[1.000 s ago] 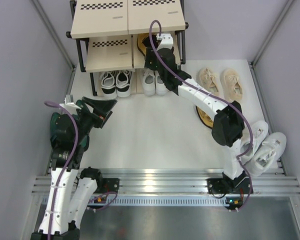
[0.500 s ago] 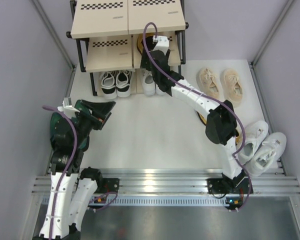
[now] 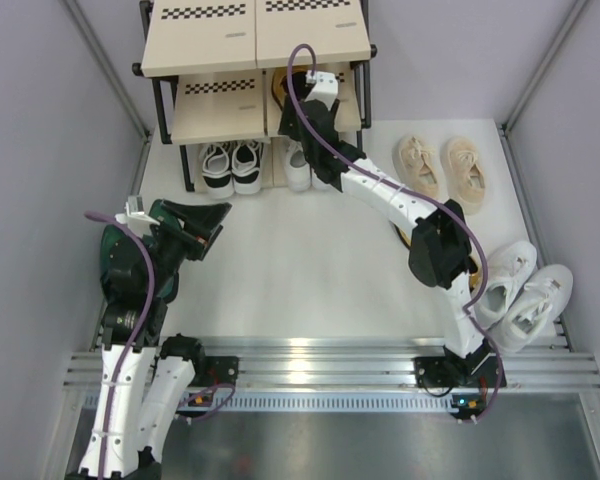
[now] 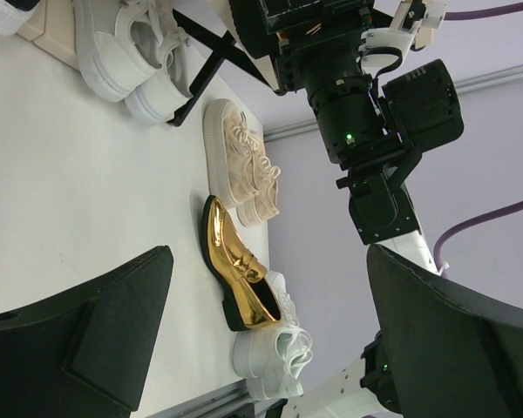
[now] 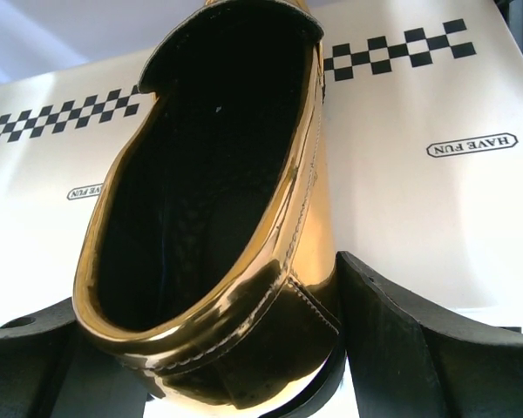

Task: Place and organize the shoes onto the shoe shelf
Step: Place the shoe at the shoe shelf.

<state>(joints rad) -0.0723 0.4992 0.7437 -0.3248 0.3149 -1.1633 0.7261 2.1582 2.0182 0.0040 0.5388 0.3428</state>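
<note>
In the top view my right gripper [image 3: 298,92] reaches into the middle tier of the shoe shelf [image 3: 205,45]. It is shut on the heel of a shiny gold loafer [image 5: 218,174], whose toe points at the checkered strip of the beige board [image 5: 418,209]. The second gold loafer [image 4: 240,279] lies on the table, half under the right arm [image 3: 405,238]. Black-and-white sneakers [image 3: 230,165] and white lace-ups [image 3: 302,165] stand at the shelf's foot. My left gripper [image 3: 210,222] hovers open and empty at the left.
Beige sneakers [image 3: 442,168] sit to the right of the shelf. Chunky white sneakers [image 3: 525,295] lie near the right wall. A dark green glossy shape [image 3: 108,258] shows under the left arm. Grey walls close both sides.
The right gripper has pushed the gold loafer a little further left and deeper into the middle tier. The left gripper has barely shifted.
</note>
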